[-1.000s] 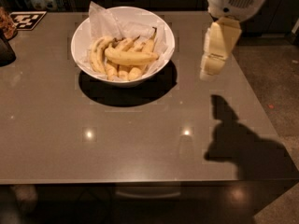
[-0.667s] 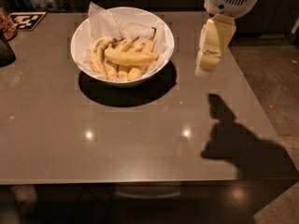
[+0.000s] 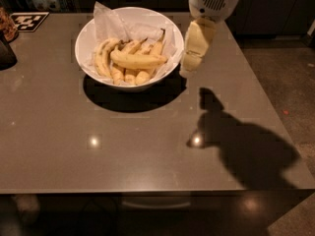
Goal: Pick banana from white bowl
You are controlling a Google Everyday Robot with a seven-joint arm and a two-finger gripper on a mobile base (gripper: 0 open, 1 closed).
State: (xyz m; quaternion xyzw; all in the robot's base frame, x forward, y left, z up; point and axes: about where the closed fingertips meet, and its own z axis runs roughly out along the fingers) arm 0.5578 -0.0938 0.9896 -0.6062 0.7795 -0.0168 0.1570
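The white bowl stands at the back of the grey table, lined with crumpled white paper. The banana, plump and bright yellow, lies across the top of several smaller bananas in the bowl. A slim banana with a dark stem leans at the bowl's right side. My gripper hangs just to the right of the bowl's rim, above the table, pointing down. It holds nothing.
The grey table has its right edge near the arm's shadow. A dark object and a black-and-white marker tag sit at the far left back.
My gripper has moved left, from well right of the bowl to close beside its right rim. The bowl and bananas have not moved.
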